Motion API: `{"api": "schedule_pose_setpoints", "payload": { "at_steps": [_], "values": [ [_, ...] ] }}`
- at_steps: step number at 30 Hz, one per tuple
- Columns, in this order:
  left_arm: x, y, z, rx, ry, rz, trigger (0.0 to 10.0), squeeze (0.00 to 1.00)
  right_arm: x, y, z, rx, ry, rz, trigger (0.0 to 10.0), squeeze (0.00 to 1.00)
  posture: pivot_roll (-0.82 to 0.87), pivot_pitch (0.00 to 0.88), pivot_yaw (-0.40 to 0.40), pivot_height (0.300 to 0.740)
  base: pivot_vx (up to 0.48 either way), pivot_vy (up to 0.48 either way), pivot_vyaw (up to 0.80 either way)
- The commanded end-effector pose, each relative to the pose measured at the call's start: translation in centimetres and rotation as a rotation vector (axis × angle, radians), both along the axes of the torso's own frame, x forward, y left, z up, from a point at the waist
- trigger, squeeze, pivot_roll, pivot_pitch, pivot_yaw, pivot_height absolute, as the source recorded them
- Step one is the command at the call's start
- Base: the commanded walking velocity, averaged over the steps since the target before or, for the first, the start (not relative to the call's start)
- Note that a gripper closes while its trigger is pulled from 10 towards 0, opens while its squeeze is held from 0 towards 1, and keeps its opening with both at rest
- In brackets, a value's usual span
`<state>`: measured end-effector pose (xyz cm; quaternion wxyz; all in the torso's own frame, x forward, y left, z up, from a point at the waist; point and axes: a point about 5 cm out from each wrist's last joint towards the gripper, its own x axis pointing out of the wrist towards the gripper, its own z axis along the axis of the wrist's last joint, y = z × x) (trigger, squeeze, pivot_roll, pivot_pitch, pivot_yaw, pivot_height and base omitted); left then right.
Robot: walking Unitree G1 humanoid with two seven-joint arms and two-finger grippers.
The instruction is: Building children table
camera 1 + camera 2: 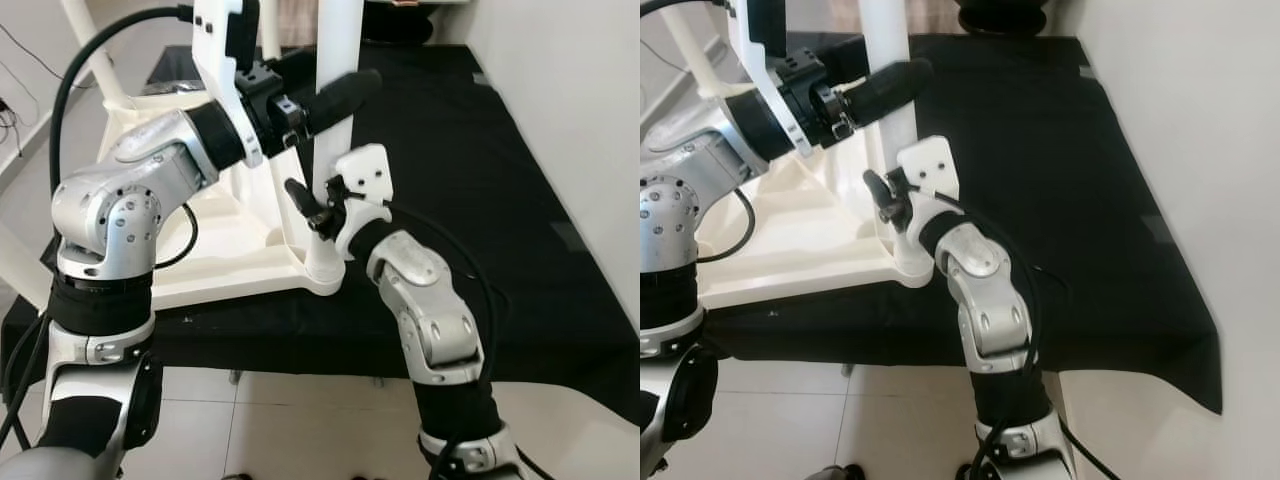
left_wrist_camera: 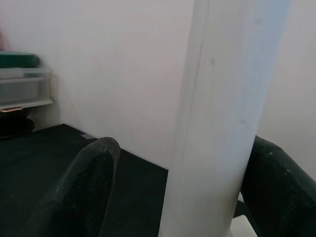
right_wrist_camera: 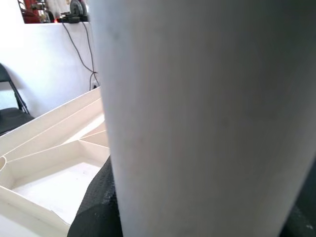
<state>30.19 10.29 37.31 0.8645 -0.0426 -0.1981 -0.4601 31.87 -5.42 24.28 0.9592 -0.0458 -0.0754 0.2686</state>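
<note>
I see the white children's table [image 1: 215,235] lying upside down on the black-covered worktop [image 1: 470,200], its underside ribs facing up, and I take its upright white leg [image 1: 335,100] at the near corner as my landmark. My left gripper [image 1: 330,95] sits high on that leg, its 2 black fingers [image 2: 81,190] on either side of the post, open around it; the left wrist view shows the leg [image 2: 222,113] standing between both fingers. My right gripper [image 1: 315,205] is lower on the same leg, just above where the leg meets the tabletop corner, and in the right wrist view the leg [image 3: 207,108] sits right against the camera with black fingers [image 3: 96,207] touching its side, so it grips the leg. Another white leg [image 1: 95,55] rises beyond the landmark, at the far-left corner.
</note>
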Motion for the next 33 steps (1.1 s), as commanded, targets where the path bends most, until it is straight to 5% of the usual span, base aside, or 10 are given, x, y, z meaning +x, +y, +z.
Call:
{"api": "schedule_pose_setpoints", "payload": {
  "at_steps": [1,9,10,14,15,28,29,30,31,33],
  "values": [
    [0.0,-0.2,-0.6,0.023,0.016,-0.009,10.0,0.00,0.7,-0.7,-5.2,-0.059,0.252,-0.052,0.0,0.00,0.00,0.190,-0.050,0.740,0.000,0.000,0.00],
    [-0.1,0.1,-0.6,0.016,0.008,0.020,10.0,0.00,0.9,-0.7,-3.9,-0.064,0.214,-0.112,0.0,0.00,0.00,0.185,-0.060,0.740,0.000,0.000,0.00],
    [-0.3,0.7,-1.3,0.013,0.019,0.052,10.0,0.00,0.5,-0.8,-3.5,-0.075,0.206,-0.149,10.0,0.00,0.01,0.182,-0.058,0.740,0.000,0.000,0.00],
    [-0.6,1.3,-1.7,0.007,0.028,0.073,10.0,0.00,0.6,-1.0,-3.1,-0.068,0.185,-0.161,10.0,0.00,0.01,0.181,-0.058,0.740,0.000,0.000,0.00],
    [-0.7,1.5,-1.8,0.004,0.029,0.080,10.0,0.00,0.7,-1.1,-2.9,-0.061,0.175,-0.160,10.0,1.00,0.01,0.181,-0.058,0.740,0.000,0.000,0.00],
    [-4.4,1.7,-2.1,0.098,-0.047,0.135,10.0,0.00,1.4,-1.9,-1.2,0.029,0.119,-0.017,10.0,1.00,0.03,0.187,-0.062,0.740,0.000,0.000,0.00],
    [-4.7,1.7,-2.5,0.112,-0.041,0.143,10.0,0.00,1.5,-2.0,-0.9,0.040,0.107,0.023,10.0,0.29,0.03,0.188,-0.064,0.740,0.000,0.000,0.00],
    [-4.9,1.7,-2.8,0.120,-0.037,0.150,10.0,0.00,1.6,-2.1,-0.8,0.048,0.099,0.050,10.0,0.29,0.03,0.188,-0.064,0.740,0.000,0.000,0.00],
    [-5.2,1.7,-3.3,0.130,-0.030,0.159,10.0,0.00,1.8,-2.2,-0.4,0.051,0.079,0.094,10.0,0.00,0.04,0.191,-0.070,0.740,0.000,0.000,0.00],
    [-5.4,1.7,-3.8,0.144,-0.023,0.178,10.0,0.00,2.1,-2.3,0.0,0.047,0.055,0.150,10.0,0.00,0.05,0.193,-0.072,0.740,0.000,0.000,0.00]
  ]
}}
